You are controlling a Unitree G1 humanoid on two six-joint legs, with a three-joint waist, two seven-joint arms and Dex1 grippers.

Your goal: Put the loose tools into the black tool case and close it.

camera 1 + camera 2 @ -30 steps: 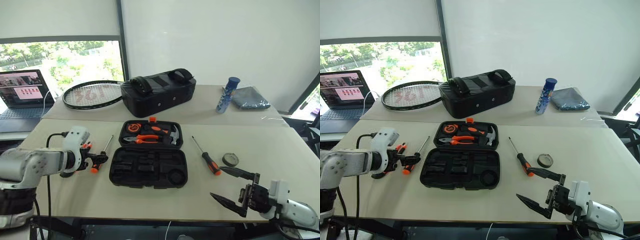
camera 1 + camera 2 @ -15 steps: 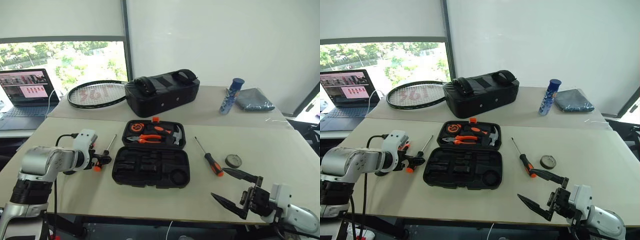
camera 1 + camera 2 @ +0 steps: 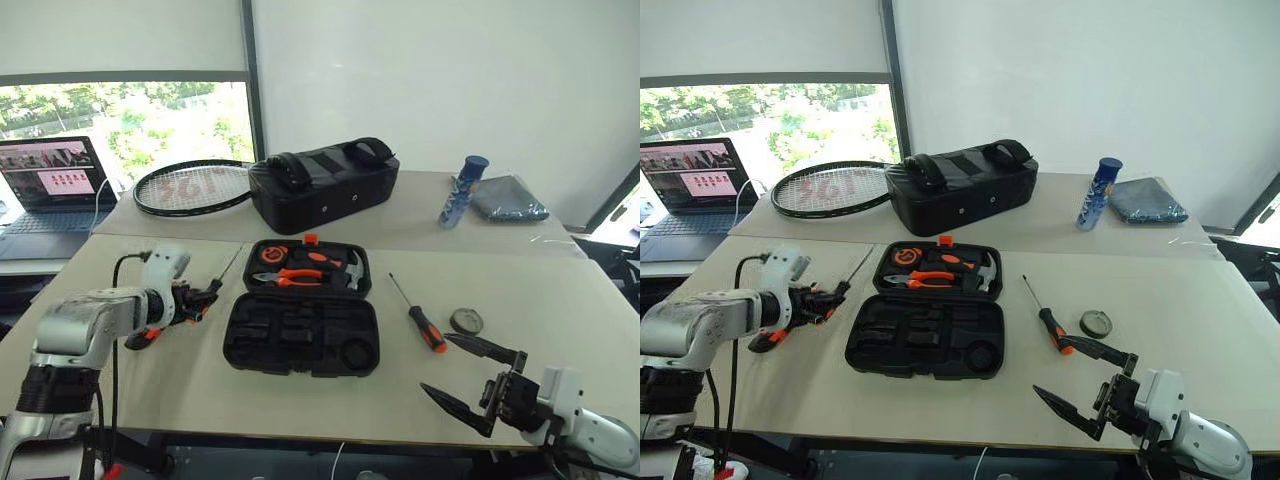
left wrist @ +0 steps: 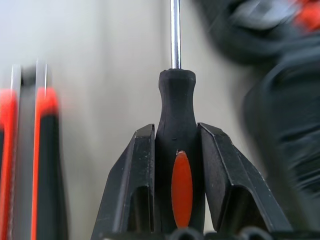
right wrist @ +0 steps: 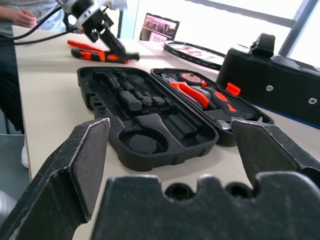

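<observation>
Lying open at the centre of the left eye view, the black tool case (image 3: 302,310) showed its hard moulded plastic: empty slots in the near half, orange-handled pliers (image 3: 296,281) and a hammer (image 3: 352,270) seated in the far half, and a small orange latch on the far edge. It sat on a pale matte surface (image 3: 520,290). At the left of the frame, the left pincer (image 3: 207,295) had its two black fingers closed on a black-and-orange screwdriver (image 3: 222,277), whose thin steel shaft pointed up and to the right toward the case. Right of the case lay a second screwdriver (image 3: 419,316) with a ribbed orange-and-black handle, and just beyond it a small round tape roll (image 3: 465,321). At the lower right, the right pincer (image 3: 470,377) stood with its pointed fingers spread wide apart, holding nothing. Across the upper half sat a soft black fabric bag (image 3: 322,183), a racket (image 3: 190,187), a laptop (image 3: 48,182), a blue cylindrical can (image 3: 460,189) and a folded grey cloth (image 3: 508,198).

The left wrist view showed both wedge-shaped fingers (image 4: 127,190) pressed against the smooth black handle with its oval orange inlay, the shaft running toward the top of the frame; two more orange-and-black tools (image 4: 30,165) lay blurred at the left edge.

The right wrist view showed the two wide-set fingers (image 5: 75,170) framing the open case in mid-frame, with loose orange tools on the surface at the upper left.
</observation>
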